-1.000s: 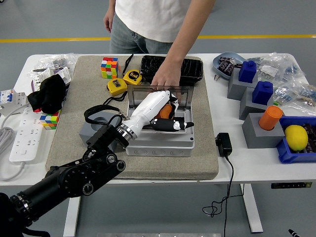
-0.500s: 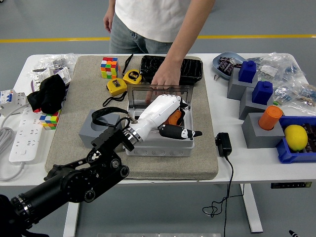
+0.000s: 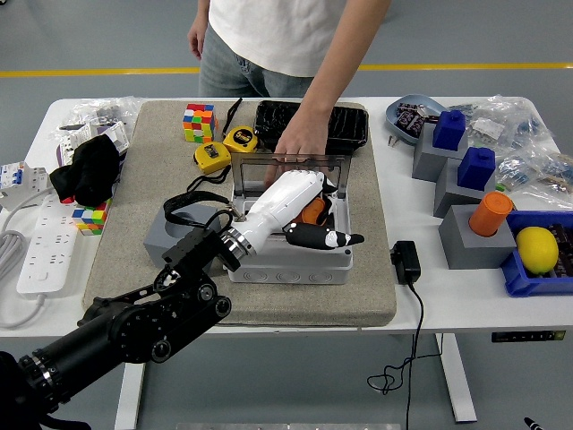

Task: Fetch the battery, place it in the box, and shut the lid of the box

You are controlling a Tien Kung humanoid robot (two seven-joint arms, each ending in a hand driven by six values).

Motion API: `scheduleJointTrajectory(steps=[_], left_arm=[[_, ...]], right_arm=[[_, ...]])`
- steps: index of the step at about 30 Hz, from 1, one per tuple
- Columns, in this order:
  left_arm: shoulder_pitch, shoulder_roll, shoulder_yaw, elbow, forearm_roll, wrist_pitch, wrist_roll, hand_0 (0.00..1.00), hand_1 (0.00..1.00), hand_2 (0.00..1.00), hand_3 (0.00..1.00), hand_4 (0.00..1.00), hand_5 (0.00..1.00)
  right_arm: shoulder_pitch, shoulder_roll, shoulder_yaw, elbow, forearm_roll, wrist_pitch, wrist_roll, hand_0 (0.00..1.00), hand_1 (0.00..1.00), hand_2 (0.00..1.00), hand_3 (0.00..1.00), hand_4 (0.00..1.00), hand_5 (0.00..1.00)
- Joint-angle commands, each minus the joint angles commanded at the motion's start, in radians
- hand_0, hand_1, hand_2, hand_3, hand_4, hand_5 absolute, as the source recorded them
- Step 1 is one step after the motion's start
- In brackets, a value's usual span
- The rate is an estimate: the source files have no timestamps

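White table [image 3: 421,296] carries a grey box [image 3: 291,260]; inside it, the left hand [image 3: 300,210] grasps an orange battery [image 3: 313,212], a person's hand [image 3: 298,146] just beyond holding the lid [image 3: 288,169].

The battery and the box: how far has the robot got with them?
Fetching looks done: the left hand is inside the open grey box with an orange battery under it. Whether it has let go is unclear. The lid, steadied by a person's hand, needs closing.

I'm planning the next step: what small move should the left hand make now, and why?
Probably release and lift clear: the white left hand sits inside the open grey plastic box over the orange battery, while a person's hand holds the transparent lid up.
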Motion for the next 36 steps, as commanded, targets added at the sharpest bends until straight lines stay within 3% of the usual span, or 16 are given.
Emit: scheduleJointTrajectory(steps=[1,2,7,8,13,14,19,20,25,31,32,36], left_arm=[[0.0,0.0,-0.001,-0.001,-0.002,-0.002,-0.001,0.088,0.002,0.042,0.131,0.998,0.699],[-0.001,0.0,-0.003,0.0,-0.004,-0.007,-0.001,0.115,0.049,0.119,0.274,0.998,0.76],[-0.001,0.0,-0.006,0.0,-0.005,-0.025,0.0,0.115,0.049,0.119,0.274,0.998,0.76],[-0.001,0.0,-0.006,0.0,-0.004,-0.028,0.0,0.256,0.276,0.313,0.425,0.998,0.798],[0.0,0.0,-0.012,0.001,0.001,-0.044,0.003,0.256,0.276,0.313,0.425,0.998,0.798],[0.001,0.0,-0.013,0.0,0.002,-0.046,0.003,0.477,0.564,0.548,0.532,0.998,0.814],[0.003,0.003,-0.017,-0.012,0.008,-0.058,0.006,0.477,0.564,0.548,0.532,0.998,0.814],[0.003,0.004,-0.017,-0.014,0.01,-0.061,0.007,0.818,0.785,0.7,0.635,0.998,0.827],[0.007,0.008,-0.021,-0.022,0.032,-0.102,0.025,0.818,0.785,0.7,0.635,0.998,0.827],[0.017,0.018,-0.027,-0.063,0.037,-0.121,0.033,0.794,0.777,0.684,0.628,0.998,0.83],[0.022,0.023,-0.03,-0.082,0.036,-0.13,0.038,0.593,0.658,0.606,0.589,0.998,0.837],[0.045,0.047,-0.038,-0.182,0.016,-0.179,0.066,0.593,0.658,0.606,0.589,0.998,0.837]], right_arm=[[0.0,0.0,0.0,0.0,0.0,0.0,0.0,0.748,0.695,0.71,0.75,0.998,0.998],[0.001,0.0,0.001,0.0,0.0,0.0,0.0,0.748,0.694,0.711,0.751,0.998,0.998],[0.003,0.001,0.004,0.002,-0.003,0.002,0.0,0.748,0.694,0.711,0.751,0.998,0.998],[0.002,0.001,0.004,0.002,-0.003,0.002,0.0,0.748,0.694,0.71,0.75,0.998,0.998],[0.001,0.001,0.002,0.0,-0.001,0.001,0.0,0.748,0.694,0.71,0.75,0.998,0.998],[0.001,0.001,0.003,0.0,-0.002,0.001,0.0,0.748,0.694,0.71,0.75,0.998,0.998],[0.001,0.001,0.005,0.001,-0.003,0.001,0.0,0.748,0.694,0.71,0.75,0.998,0.998],[0.001,0.001,0.006,0.001,-0.003,0.001,0.0,0.748,0.694,0.71,0.75,0.998,0.998],[-0.001,0.002,0.005,0.001,-0.002,0.001,0.0,0.748,0.694,0.71,0.75,0.998,0.998],[-0.003,0.002,0.003,0.001,-0.001,0.001,0.0,0.748,0.694,0.71,0.75,0.998,0.998],[-0.004,0.002,0.005,0.001,-0.002,0.001,0.0,0.748,0.694,0.711,0.75,0.998,0.998],[-0.006,0.002,0.006,0.001,-0.001,0.001,0.001,0.748,0.694,0.711,0.75,0.998,0.998]])
